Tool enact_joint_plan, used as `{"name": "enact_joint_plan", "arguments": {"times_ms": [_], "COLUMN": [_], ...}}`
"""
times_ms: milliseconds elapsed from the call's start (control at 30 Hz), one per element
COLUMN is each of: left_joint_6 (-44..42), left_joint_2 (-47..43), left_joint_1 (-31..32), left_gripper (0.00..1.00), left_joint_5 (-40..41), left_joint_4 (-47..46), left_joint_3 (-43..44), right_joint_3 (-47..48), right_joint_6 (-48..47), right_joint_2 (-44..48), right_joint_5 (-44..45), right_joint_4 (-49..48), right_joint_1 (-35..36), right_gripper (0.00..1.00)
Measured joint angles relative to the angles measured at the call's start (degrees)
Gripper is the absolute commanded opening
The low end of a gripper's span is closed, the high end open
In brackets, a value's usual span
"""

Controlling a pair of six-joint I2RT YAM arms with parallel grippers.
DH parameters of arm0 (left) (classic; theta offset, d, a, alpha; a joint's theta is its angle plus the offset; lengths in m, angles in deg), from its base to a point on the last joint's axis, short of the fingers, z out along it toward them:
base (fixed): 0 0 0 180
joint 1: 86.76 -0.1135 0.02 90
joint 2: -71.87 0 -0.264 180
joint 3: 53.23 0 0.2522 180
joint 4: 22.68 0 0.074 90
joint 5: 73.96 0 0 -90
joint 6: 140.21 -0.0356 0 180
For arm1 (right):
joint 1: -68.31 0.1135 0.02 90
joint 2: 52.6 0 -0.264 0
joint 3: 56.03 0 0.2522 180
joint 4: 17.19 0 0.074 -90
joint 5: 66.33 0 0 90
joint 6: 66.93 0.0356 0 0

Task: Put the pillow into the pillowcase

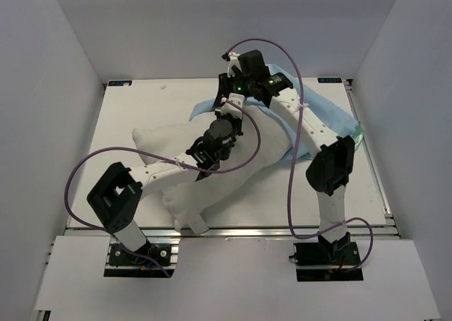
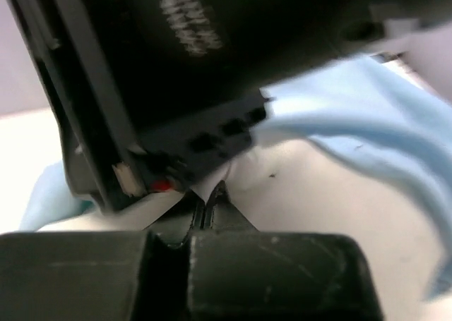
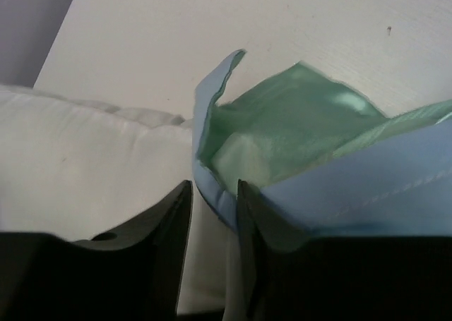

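Now the right gripper (image 3: 214, 219) holds its 2 fingers a little apart around the pillowcase (image 3: 353, 187) edge. The pillow (image 1: 267, 150) lies just beside them, slanting near-left to far-right. The left gripper (image 2: 205, 212) is squeezed tight close by; on what, I cannot tell.

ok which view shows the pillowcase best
Right wrist: the pillowcase is close up there, its blue and green faces both clear. Top external shows it only as blue cloth partly under the arms; left wrist shows just a blurred blue fold.
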Motion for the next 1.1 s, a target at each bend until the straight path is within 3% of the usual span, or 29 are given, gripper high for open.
{"name": "enact_joint_plan", "arguments": {"times_ms": [67, 100, 133, 167, 233, 267, 433, 667, 800, 933, 1100], "left_joint_6": [3.1, 4.7, 6.03, 6.78, 7.3, 7.56, 6.88, 3.26, 0.72, 0.57, 2.05], "left_joint_2": [1.99, 3.08, 4.2, 5.11, 6.6, 6.91, 6.49, -1.6, -10.67, -18.14, -16.17], "left_joint_1": [-2.54, -4.11, -5.55, -6.36, -6.75, -6.78, -10.78, -8.17, -9.2, -8.83, -5.05], "left_gripper": [0.01, 0.1, 0.23, 0.55, 0.95, 0.98, 0.98, 0.98, 0.98, 0.98, 0.98], "left_joint_5": [-0.42, -0.94, -2.12, -2.86, -5.01, -5.11, -11.56, -24.48, -31.52, -32.57, -30.36], "left_joint_4": [1.84, 3.02, 4.2, 5.53, 7.61, 8.61, 12.57, 25.49, 35.76, 43.67, 50.9], "left_joint_3": [0.26, 0.61, 1.33, 2.36, 4.92, 6.08, 12.07, 15.78, 11.72, 3.96, -2.32], "right_joint_3": [2.47, 3.26, 3.85, 4.24, 4.35, 4.37, 0.55, -10.8, -24.87, -40.19, -51.98], "right_joint_6": [-0.57, -0.57, -0.33, -0.17, 0.44, 0.09, -0.22, 0.7, 1.75, 4.28, 7.02], "right_joint_2": [-3.28, -4.26, -5.18, -5.73, -5.88, -5.31, 3.52, 19.63, 30.53, 41.29, 48.81], "right_joint_5": [0.55, 0.81, 2.32, 3.54, 6.05, 6.23, 8.04, 12.26, 15.85, 19.1, 21.51], "right_joint_4": [1.18, 1.46, 0.46, -1.2, -4.13, -3.28, -1.81, -3.21, -3.02, -1.7, 0.7], "right_joint_1": [0.09, 0.07, 0.0, -0.22, -1.09, -1.77, -5.27, -5.07, -6.97, -8.96, -9.38], "right_gripper": [0.56, 0.62, 0.74, 0.79, 0.89, 0.89, 0.89, 0.89, 0.89, 0.89, 0.89]}}
